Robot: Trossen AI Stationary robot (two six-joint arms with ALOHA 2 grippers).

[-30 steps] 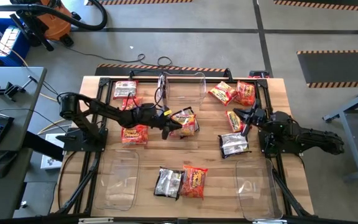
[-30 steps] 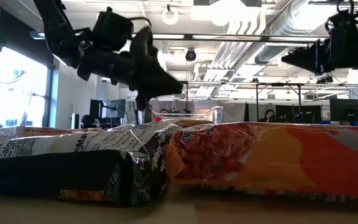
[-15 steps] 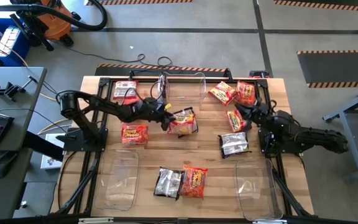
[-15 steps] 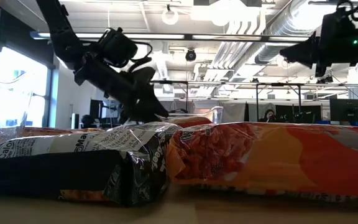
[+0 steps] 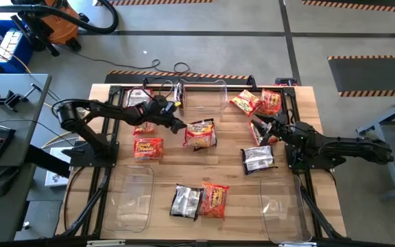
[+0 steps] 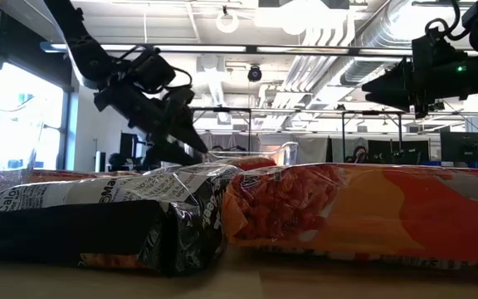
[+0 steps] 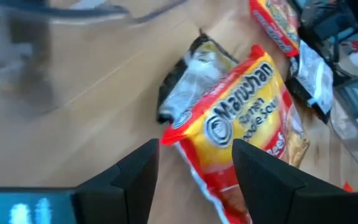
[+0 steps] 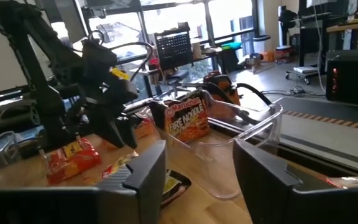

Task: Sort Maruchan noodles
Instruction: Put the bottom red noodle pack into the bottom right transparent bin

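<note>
Noodles (image 5: 199,134) lie mid-tabletop just right of my left tool (image 5: 177,126), whose fingers are parted and empty, nearer than the right tool (image 5: 259,125), also parted, over far-right packets (image 5: 260,132).

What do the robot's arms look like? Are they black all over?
Mostly, yes. Both arms are thin, dark, jointed tubes. The left gripper and right gripper each end in two dark, blocky fingers. The left arm has a small yellow mark near its wrist.
</note>
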